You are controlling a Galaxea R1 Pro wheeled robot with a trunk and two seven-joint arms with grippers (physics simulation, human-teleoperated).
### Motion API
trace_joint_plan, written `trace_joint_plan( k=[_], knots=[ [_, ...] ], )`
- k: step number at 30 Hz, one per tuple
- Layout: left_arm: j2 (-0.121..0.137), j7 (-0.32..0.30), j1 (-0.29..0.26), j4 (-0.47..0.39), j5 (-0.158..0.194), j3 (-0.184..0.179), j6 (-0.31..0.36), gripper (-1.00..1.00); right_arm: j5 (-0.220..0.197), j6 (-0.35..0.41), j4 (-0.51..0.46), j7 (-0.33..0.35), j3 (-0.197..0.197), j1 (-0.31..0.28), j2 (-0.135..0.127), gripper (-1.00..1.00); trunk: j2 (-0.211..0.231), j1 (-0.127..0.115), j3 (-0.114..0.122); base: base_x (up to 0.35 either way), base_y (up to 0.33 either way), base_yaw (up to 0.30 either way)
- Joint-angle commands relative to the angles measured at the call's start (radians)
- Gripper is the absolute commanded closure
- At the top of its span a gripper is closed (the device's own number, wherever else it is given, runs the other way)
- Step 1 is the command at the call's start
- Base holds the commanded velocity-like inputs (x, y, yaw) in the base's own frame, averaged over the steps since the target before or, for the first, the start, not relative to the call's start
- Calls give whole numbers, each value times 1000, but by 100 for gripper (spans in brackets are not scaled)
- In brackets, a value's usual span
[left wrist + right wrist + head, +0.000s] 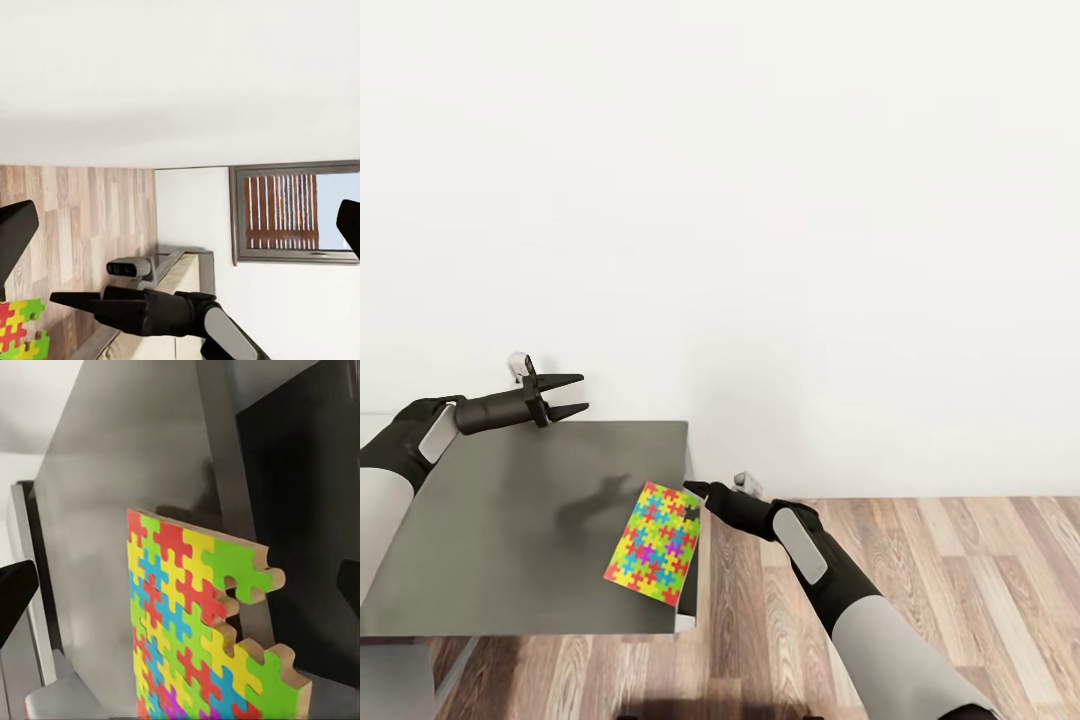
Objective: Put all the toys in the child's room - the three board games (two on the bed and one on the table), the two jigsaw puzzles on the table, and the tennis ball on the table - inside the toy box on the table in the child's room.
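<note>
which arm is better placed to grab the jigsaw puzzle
Right. The right claw sits at the jigsaw puzzle's corner by the table edge; the left claw hovers open, away over the far edge.

A jigsaw puzzle (655, 545) lies flat on the dark grey tabletop (510, 530), at its near corner on the side of the wooden floor, turned askew to the edges. It is a thin rectangle of interlocking yellow, green, red, blue and purple pieces, with a knobbed, notched end (247, 585) reaching the tabletop's side edge.
</note>
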Motion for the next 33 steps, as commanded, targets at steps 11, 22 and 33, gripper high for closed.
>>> trace_joint_plan(
  k=[11, 22, 33],
  knots=[
    [1, -4, -1, 0, 5, -6, 6, -100, -1, 4, 13, 1, 0, -1, 0, -100, -2, 0, -2, -67, 45, 0],
    [1, -4, -1, 1, 5, -6, 6, -100, -1, 4, 14, 1, 0, -1, 0, -100, -2, 0, -2, -39, 3, 0],
    [-1, -4, -1, 0, 5, -6, 6, -100, -1, 4, 14, 7, 0, -1, 0, -100, -2, 0, -2, -39, -16, 0]
  ],
)
